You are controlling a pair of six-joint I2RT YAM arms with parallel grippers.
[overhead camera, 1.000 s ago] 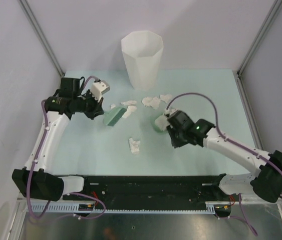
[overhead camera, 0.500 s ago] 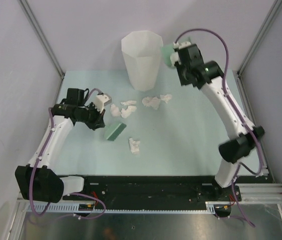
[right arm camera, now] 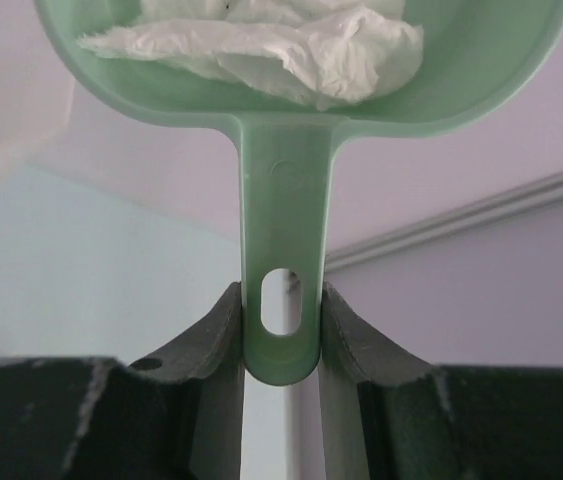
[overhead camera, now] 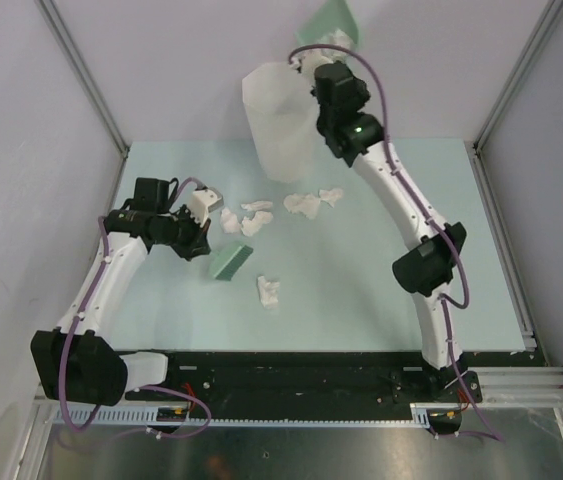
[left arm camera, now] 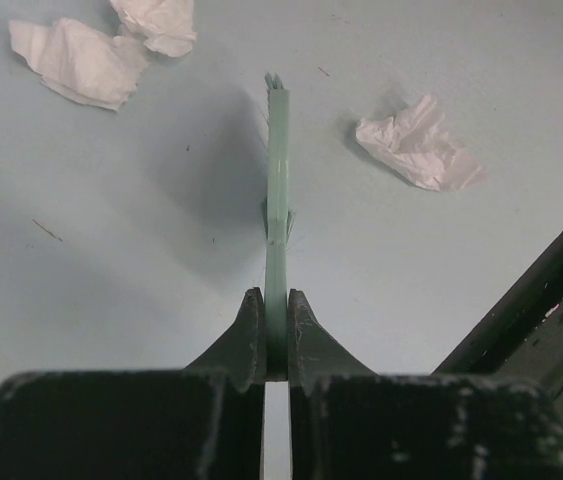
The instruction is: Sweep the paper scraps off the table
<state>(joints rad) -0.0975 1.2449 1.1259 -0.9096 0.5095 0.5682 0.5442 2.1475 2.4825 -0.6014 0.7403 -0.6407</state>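
Dustpan (overhead camera: 329, 22) now lifted high near the white bin (overhead camera: 279, 115)
Right hand (right arm camera: 279, 300) grips its handle, paper (right arm camera: 291, 45) inside; left hand (left arm camera: 277, 312) clamps the brush (left arm camera: 278, 180); scraps (overhead camera: 268, 290) wait on the worktop (overhead camera: 361, 290).

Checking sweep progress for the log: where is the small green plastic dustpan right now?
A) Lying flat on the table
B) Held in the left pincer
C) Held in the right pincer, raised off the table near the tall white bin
C: the right pincer clamps the handle of the green plastic dustpan, raised near the tall white faceted bin, with crumpled white paper in it.
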